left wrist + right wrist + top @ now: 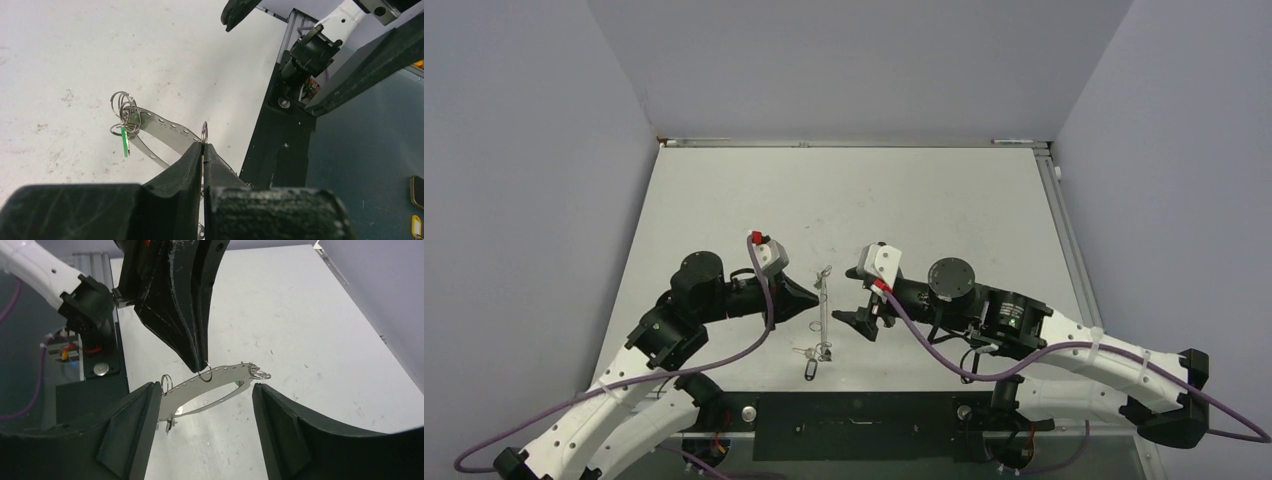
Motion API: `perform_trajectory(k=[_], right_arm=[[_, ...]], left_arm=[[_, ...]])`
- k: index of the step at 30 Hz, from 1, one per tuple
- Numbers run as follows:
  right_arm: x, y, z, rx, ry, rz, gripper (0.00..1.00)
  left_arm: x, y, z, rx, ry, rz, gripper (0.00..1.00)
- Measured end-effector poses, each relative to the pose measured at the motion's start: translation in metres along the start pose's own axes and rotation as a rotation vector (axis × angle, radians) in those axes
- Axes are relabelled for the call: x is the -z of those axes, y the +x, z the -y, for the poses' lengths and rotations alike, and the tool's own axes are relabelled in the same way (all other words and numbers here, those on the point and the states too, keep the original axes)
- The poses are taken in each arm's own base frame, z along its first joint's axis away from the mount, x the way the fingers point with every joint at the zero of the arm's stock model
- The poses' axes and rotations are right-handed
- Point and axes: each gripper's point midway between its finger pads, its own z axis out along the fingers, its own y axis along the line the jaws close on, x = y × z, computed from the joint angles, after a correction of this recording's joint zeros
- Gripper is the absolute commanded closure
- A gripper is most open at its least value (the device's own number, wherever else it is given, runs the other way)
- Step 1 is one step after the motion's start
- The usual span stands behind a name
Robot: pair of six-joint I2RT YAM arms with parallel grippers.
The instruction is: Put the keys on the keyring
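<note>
**Left jaws pinched on a ring, right jaws spread beside the keyring**

Seen from above, the left gripper (812,303) sat at 9 o'clock of the keyring (823,312) with its jaws pressed together, pinching a small wire ring (204,132) threaded on it. The keyring, a long loop of perforated metal strip, ran from 12 to 6 o'clock over the table (924,200). Spare rings (122,103) bunched at its 12 o'clock end, and the keys (809,365) lay at its 6 o'clock end. The right gripper (856,322) stood at 3 o'clock of the loop, jaws spread wide, one finger to each side of the strip. Whether either finger touched it could not be told.
</note>
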Motion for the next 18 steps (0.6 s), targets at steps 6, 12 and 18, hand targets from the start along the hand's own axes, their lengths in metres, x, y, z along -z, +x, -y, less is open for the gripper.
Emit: perform_trajectory(k=[6,12,18], right_arm=[[-0.006,0.026,0.002,0.084,-0.040,-0.142,0.32],[-0.019,0.056,0.003,0.105,-0.101,-0.236,0.37],[-0.015,0.074,-0.010,0.147,-0.187,-0.170,0.34]], left_arm=[[-0.001,0.007,0.000,-0.015,-0.057,-0.094,1.00],[0.011,-0.001,-0.004,-0.049,-0.149,-0.154,1.00],[0.029,-0.010,-0.014,-0.052,-0.271,-0.239,1.00]])
